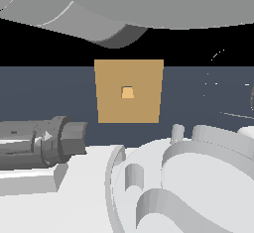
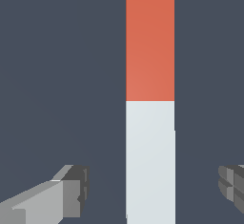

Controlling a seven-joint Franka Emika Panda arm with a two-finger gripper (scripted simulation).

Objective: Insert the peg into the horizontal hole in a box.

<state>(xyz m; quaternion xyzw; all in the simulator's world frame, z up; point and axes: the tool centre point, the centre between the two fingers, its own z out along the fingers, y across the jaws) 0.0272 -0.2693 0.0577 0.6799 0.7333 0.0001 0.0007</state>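
Risk | we see the end effector [image 2: 151, 189] spread astride the peg's [image 2: 150, 99] pale half | an off-centre pinch could skew it against the hole [image 1: 127, 92]

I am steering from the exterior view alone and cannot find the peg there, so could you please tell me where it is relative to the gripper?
Observer: The peg lies between the open fingers, touching neither.
Operator: Which part sits nearest the fingers?
Observer: The pale grey-white part; the orange-red part extends beyond it.
Operator: Does the wrist view show the box or its hole?
Observer: No, only the peg, the fingers and dark floor.
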